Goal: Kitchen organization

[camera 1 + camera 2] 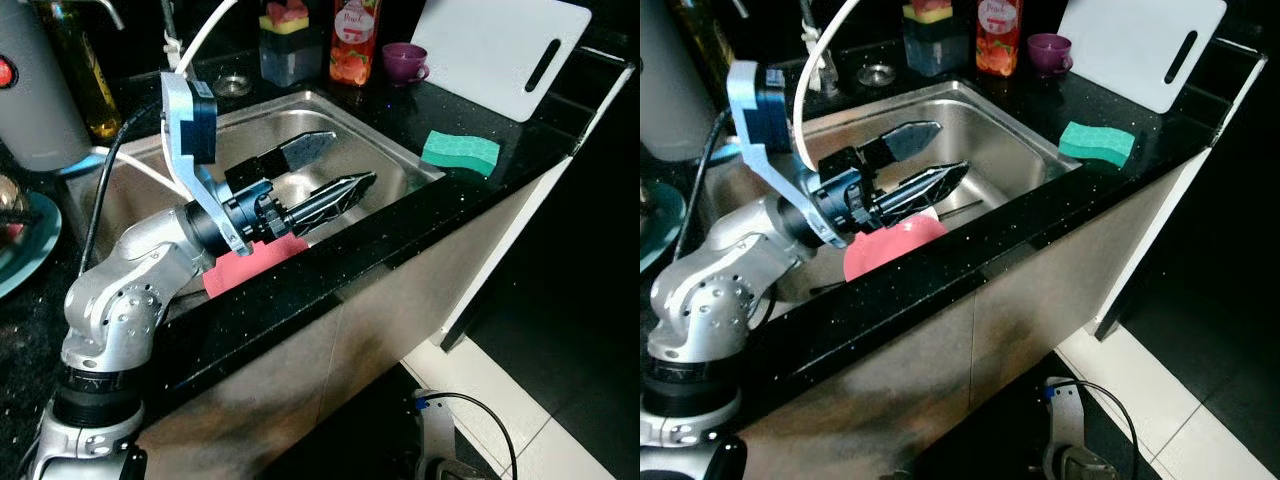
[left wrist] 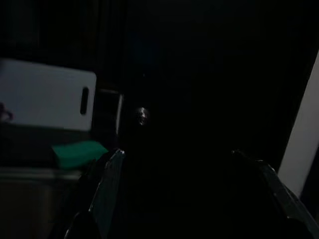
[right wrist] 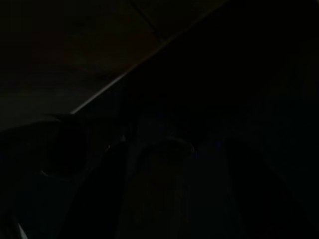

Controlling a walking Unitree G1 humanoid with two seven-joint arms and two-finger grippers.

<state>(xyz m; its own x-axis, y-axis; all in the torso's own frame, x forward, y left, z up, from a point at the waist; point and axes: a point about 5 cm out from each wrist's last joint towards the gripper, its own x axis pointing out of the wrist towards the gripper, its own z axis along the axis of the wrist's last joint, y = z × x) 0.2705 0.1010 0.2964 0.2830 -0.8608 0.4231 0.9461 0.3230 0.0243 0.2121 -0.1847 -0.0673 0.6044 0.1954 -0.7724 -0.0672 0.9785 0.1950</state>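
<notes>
The left arm bends at the elbow over the counter's front edge, its left gripper (image 1: 325, 170) held level above the steel sink (image 1: 390, 135), fingers spread apart and empty. A pink plate (image 1: 890, 245) lies beneath it against the sink's front wall. The right gripper's jaws: cannot tell.

Pink plate (image 1: 890, 245) lies in steel sink (image 1: 1010, 130), green sponge (image 1: 460, 151) beside.

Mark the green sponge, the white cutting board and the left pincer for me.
green sponge (image 1: 460, 152): left eye view, middle of its top face.
white cutting board (image 1: 495, 50): left eye view, bare flat face beside the handle slot.
left pincer (image 1: 340, 165): left eye view, midway between the two fingertips, over the sink.
</notes>
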